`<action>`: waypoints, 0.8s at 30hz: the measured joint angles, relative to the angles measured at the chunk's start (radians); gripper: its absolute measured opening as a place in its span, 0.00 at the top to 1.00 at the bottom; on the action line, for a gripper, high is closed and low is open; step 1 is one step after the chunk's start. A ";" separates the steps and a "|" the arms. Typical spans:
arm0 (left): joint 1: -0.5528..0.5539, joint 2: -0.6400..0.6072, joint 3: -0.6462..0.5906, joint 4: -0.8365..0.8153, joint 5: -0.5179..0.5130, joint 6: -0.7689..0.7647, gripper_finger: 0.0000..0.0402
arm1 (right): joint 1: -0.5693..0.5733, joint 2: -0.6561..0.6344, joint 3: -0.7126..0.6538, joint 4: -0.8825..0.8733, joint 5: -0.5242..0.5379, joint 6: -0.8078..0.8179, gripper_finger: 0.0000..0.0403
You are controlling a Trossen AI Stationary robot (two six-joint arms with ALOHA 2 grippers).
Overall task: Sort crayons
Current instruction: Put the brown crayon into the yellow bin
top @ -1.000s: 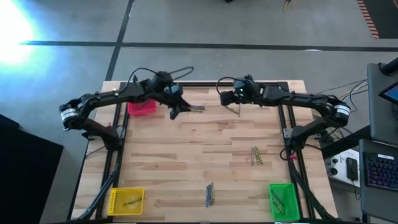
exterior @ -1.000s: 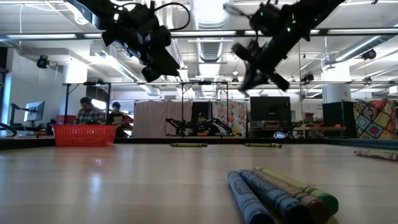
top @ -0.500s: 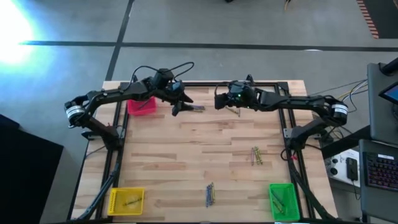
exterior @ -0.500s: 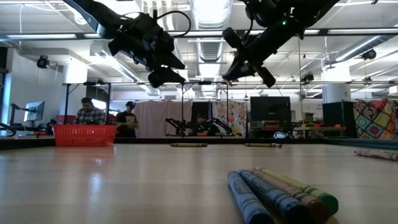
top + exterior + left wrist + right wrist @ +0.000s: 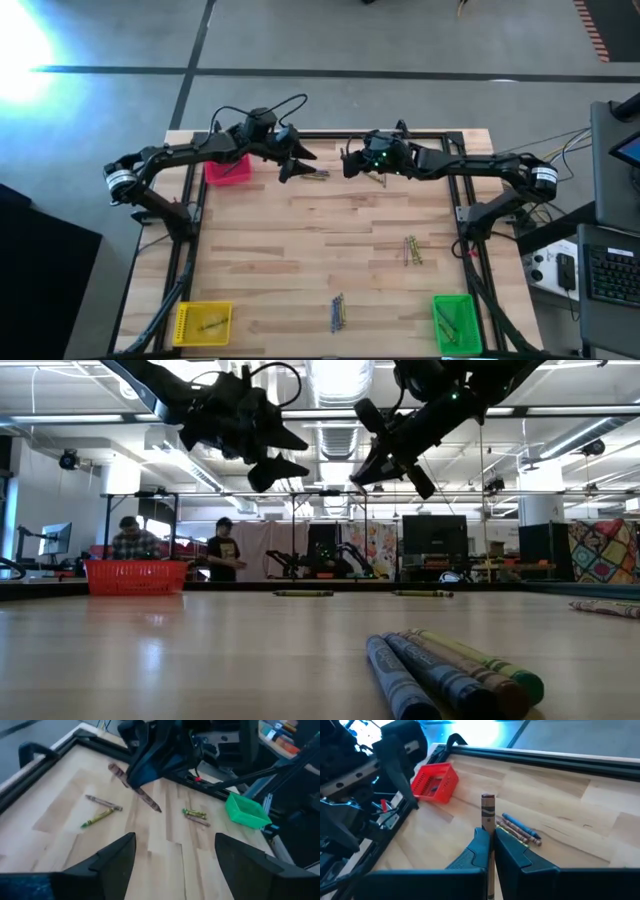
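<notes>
My right gripper [image 5: 347, 166] is above the far middle of the table, shut on a brown-red crayon [image 5: 487, 810]. My left gripper [image 5: 300, 162] is open and empty, facing it from the left, raised above a small cluster of crayons [image 5: 318, 174] that lies flat on the wood near the far edge. That cluster also shows in the right wrist view [image 5: 519, 828]. The left wrist view shows the held crayon [image 5: 142, 795] slanting down from the right gripper. More crayons lie at the right [image 5: 412, 250] and near the front edge [image 5: 338, 313]. My right gripper pinches the brown-red crayon between its two fingertips, on the shaft [image 5: 488, 824]. The fingers lie across the crayon, and one end [image 5: 487, 798] sticks out on each side. The crayon is lifted clear of the table, slanting down toward the wood [image 5: 156, 809].
A red bin [image 5: 228, 172] stands at the far left, a yellow bin [image 5: 203, 322] at the near left and a green bin [image 5: 453, 320] at the near right, both with crayons inside. Two loose crayons [image 5: 100, 810] lie under the right arm. People stand beyond the table [image 5: 222, 550].
My right gripper has gone toward the table's left edge with the crayon, closing on my left gripper. My left gripper has gone a little toward the right and far edge and tipped up slightly.
</notes>
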 joint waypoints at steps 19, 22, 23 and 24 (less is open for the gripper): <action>-0.008 0.000 -0.285 0.390 -0.050 -0.279 0.47 | -0.032 0.008 -0.006 -0.006 0.050 -0.008 0.98; -0.023 0.000 -0.278 0.383 -0.057 -0.310 0.49 | -0.052 0.007 -0.006 -0.050 0.047 0.020 0.98; -0.035 0.000 -0.270 0.384 -0.058 -0.317 0.50 | -0.059 0.006 -0.007 -0.065 0.047 0.033 0.98; -0.047 0.000 -0.261 0.385 -0.058 -0.317 0.50 | -0.064 0.003 -0.008 -0.077 0.047 0.048 0.98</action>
